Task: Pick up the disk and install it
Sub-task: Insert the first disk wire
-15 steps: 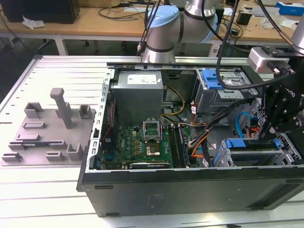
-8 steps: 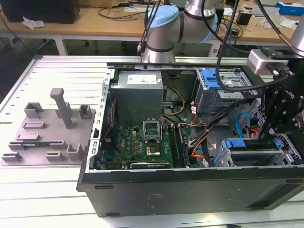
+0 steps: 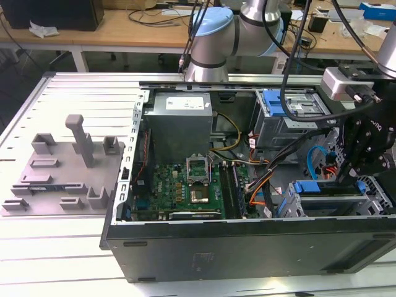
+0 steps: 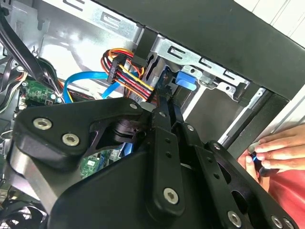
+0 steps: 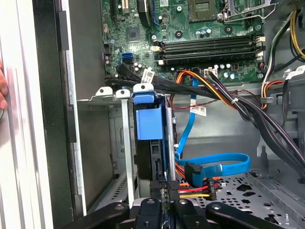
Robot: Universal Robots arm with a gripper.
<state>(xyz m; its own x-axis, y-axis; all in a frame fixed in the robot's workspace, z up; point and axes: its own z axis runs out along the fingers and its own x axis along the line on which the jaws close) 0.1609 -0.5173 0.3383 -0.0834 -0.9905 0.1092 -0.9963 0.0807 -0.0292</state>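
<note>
The gripper (image 5: pixel 164 202) is down inside the open computer case (image 3: pixel 247 247), over the drive cage (image 3: pixel 328 204) in the case's front corner on the exterior view's right. In the first wrist view its two black fingertips (image 5: pixel 172 187) are drawn narrow around the near edge of the disk (image 5: pixel 151 143), which stands on edge in a slot of that cage, and they appear to pinch it. The disk lies straight ahead of the gripper, its long axis running away from the fingertips down into the bay, with the blue carrier face (image 5: pixel 148 123) and white tab (image 5: pixel 143 88) at the far end. By my reading the disk is already mostly seated in the slot (I cannot tell whether it is fully home).

In the second wrist view the gripper (image 4: pixel 164 107) points into the same bay, beside a bundle of coloured power wires (image 4: pixel 126 64) and a flat blue data cable (image 4: pixel 83 78).

The case also holds the green motherboard (image 3: pixel 185 185), a grey power supply (image 3: pixel 179 117) at the back corner and a second drive cage (image 3: pixel 291 111) with a blue-trimmed drive in it. Outside the case, the grey fixture (image 3: pixel 62 167) with upright posts sits on the slatted table (image 3: pixel 62 260). A person's hand (image 4: pixel 281 152) is a little way beyond the outer edge of the case
</note>
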